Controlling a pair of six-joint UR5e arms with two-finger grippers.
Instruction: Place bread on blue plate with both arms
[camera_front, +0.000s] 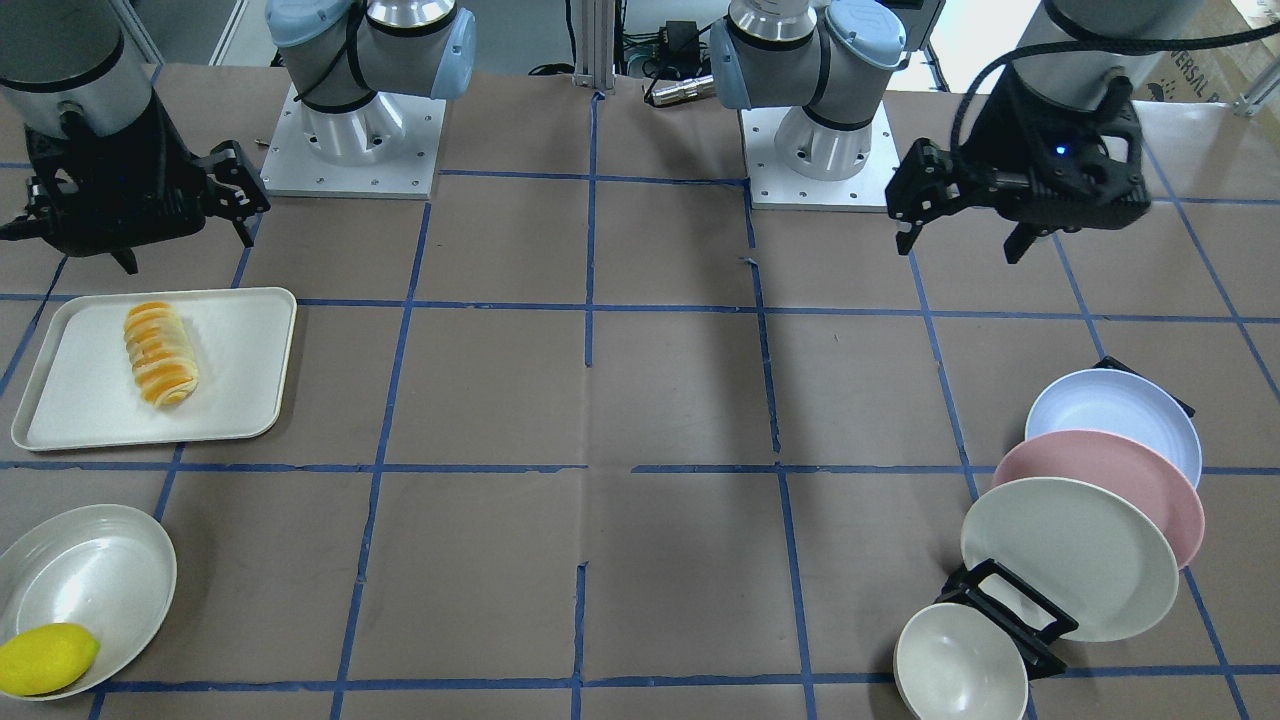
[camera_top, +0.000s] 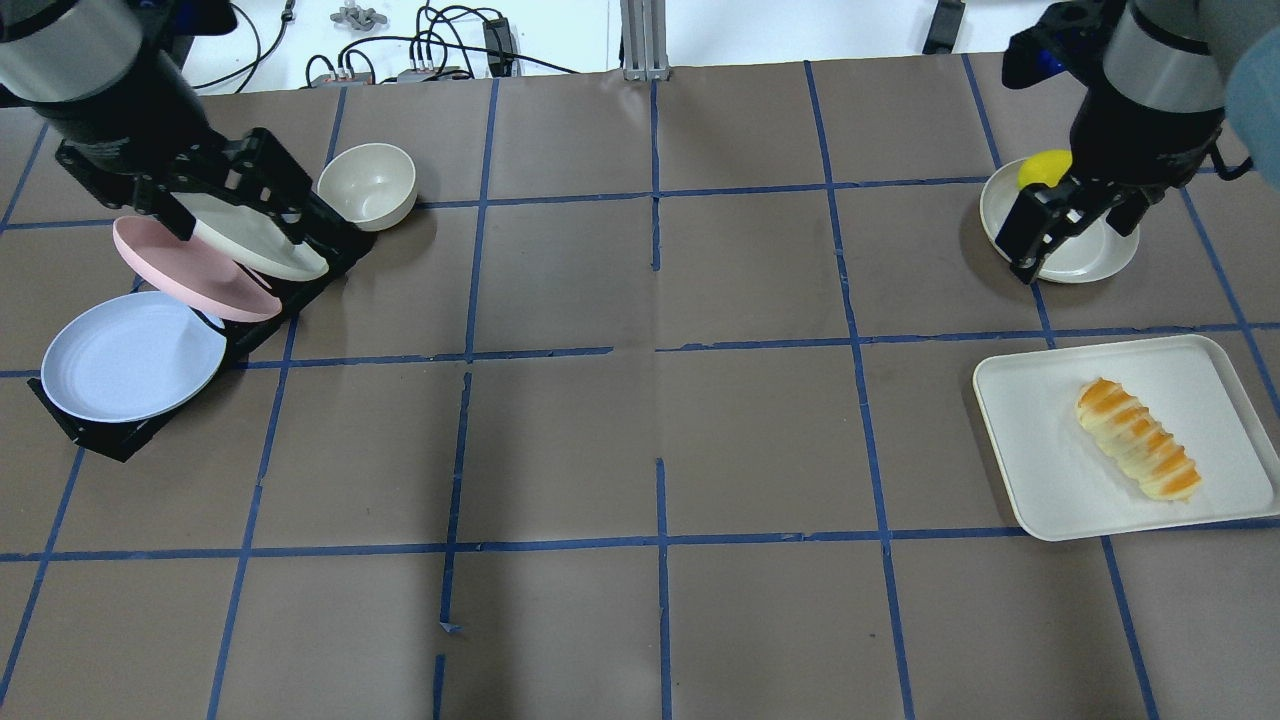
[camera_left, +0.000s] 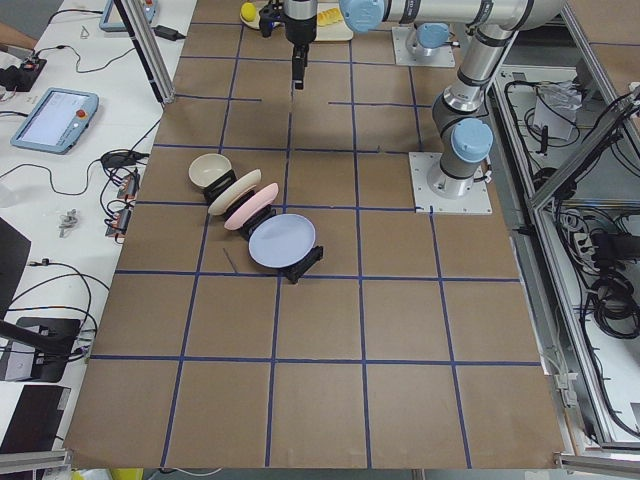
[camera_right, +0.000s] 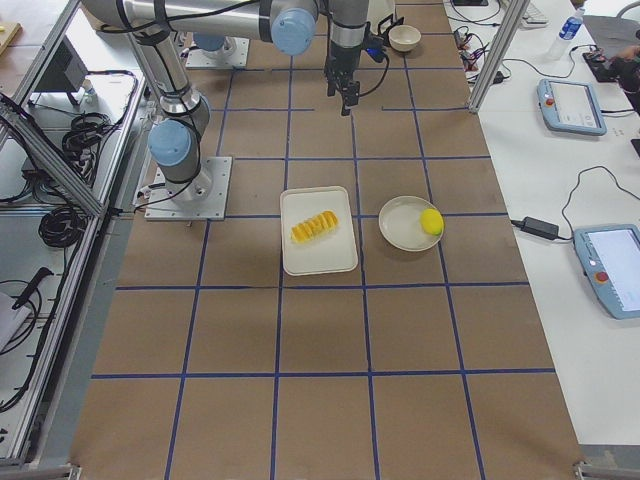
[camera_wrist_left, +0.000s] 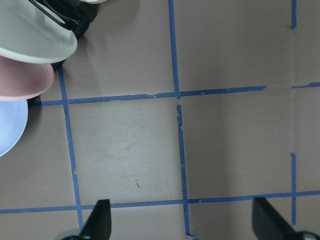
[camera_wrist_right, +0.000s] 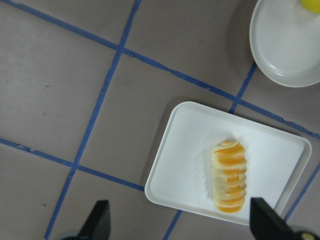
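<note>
Task not started, by my reading. Bread (camera_front: 160, 353) lies on the white tray (camera_front: 250, 350), low under the right end effector (camera_front: 188, 245), whose fingers are spread and empty. Blue plate (camera_front: 1110, 415) leans in the black rack (camera_front: 1010, 600) beside the pink plate (camera_front: 1100, 480), below and to one side of the left end effector (camera_front: 962, 235), likewise open, empty. Left to do: free plate, pick bread, set it on plate
</note>
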